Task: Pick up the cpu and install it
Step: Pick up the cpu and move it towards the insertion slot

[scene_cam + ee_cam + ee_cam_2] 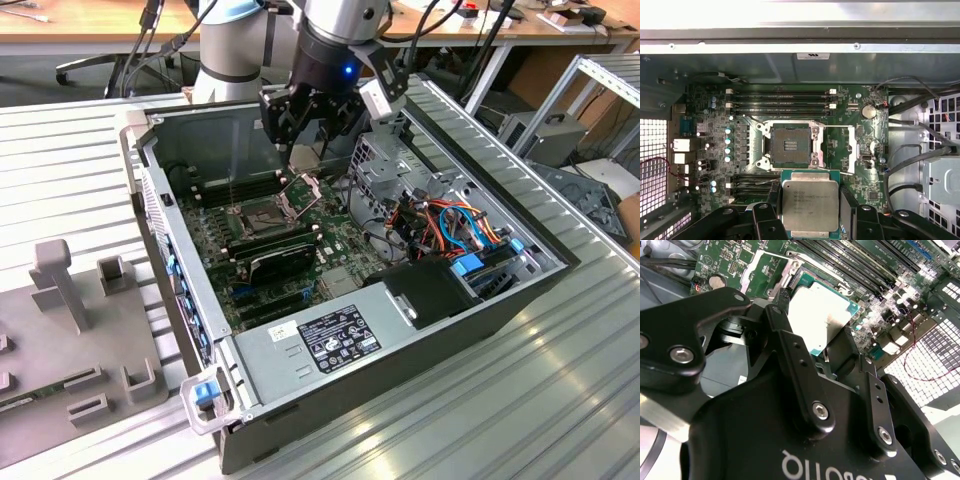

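My gripper point(305, 135) is closed on the cpu point(302, 154), with one dark finger point(768, 216) on each of two opposite edges of the chip. In both wrist views the cpu point(810, 204) shows its pale metal face, with a thin green rim round it, and the fingers point(790, 357) press in from either side. I hold it in the air inside the open case point(500, 300), above the board point(335, 245) and touching nothing else.

The case lies on its side on a ribbed metal table point(560, 400). The board covers the case's floor from the wall at the exterior view's left to about its middle. The socket point(790, 145) sits mid-board between two banks of slots point(782, 102). It is bare, with the pin field exposed. Its metal frame point(302, 190) is swung up and stands tilted beside it.

In the exterior view the cpu hangs above that raised frame, near the case's far wall. In the first wrist view it lies just beside the socket and overlaps the bank of slots next to it. It is not seated, and I cannot tell how high it is above the board.

Coloured cables point(450, 225) are bundled toward the case's edge at the exterior view's right. A grey plate point(70, 350) with upright blocks lies on the table beyond the case's left wall
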`<action>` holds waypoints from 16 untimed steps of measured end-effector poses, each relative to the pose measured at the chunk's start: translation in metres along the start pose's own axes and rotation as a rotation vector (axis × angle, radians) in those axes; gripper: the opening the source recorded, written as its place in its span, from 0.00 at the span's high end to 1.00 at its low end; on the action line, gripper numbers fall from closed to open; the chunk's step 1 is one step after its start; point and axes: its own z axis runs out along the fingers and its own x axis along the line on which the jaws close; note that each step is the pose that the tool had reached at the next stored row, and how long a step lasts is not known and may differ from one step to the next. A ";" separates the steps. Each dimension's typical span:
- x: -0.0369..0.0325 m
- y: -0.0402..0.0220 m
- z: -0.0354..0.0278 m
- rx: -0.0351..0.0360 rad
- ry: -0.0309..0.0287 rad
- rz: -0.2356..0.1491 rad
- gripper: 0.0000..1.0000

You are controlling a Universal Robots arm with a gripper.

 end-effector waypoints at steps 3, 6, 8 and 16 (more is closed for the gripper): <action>0.0000 0.0005 0.0005 0.0000 0.0000 0.000 0.45; -0.0001 0.0010 0.0010 0.0001 0.0001 0.000 0.45; -0.0001 0.0013 0.0014 0.0001 0.0000 0.000 0.45; -0.0002 0.0024 0.0031 0.0001 0.0001 0.000 0.45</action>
